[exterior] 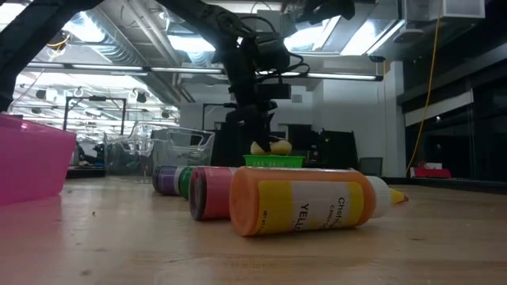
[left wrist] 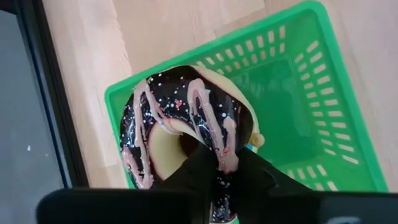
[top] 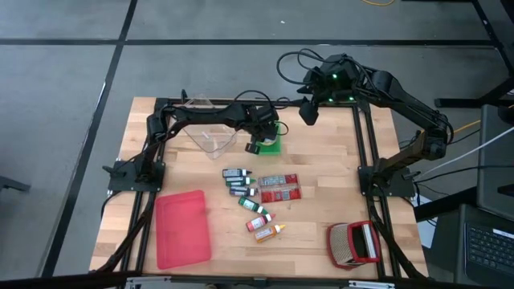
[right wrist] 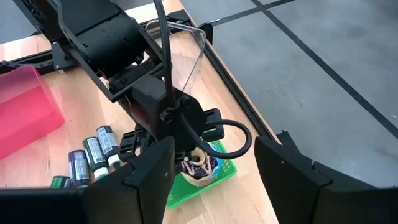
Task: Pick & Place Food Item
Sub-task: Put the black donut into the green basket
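A chocolate-glazed doughnut [left wrist: 180,118] with pink icing stripes and sprinkles is in my left gripper [left wrist: 221,180], over the small green basket [left wrist: 298,81] near the table's far edge. In the high view the left gripper [top: 259,136] stands at the basket [top: 273,146]. In the low view the doughnut [exterior: 269,147] shows just above the basket's rim [exterior: 273,161]. My right gripper [right wrist: 214,180] hangs open, high above the table's far right [top: 309,108], with nothing between its fingers. My left gripper pinches the doughnut's ring at the side nearest the wrist [left wrist: 225,149]. One finger [left wrist: 199,168] reaches to the hole and the other [left wrist: 258,174] lies on the outer edge. The fingers slant steeply down from above. The doughnut is held tilted over the basket.
A clear plastic container [top: 210,132] stands left of the basket. Nearer lie several small colouring bottles [top: 249,197], red packets [top: 279,187], a pink tray [top: 182,229] and a red holder [top: 353,243]. An orange bottle [exterior: 301,202] lies close to the low camera.
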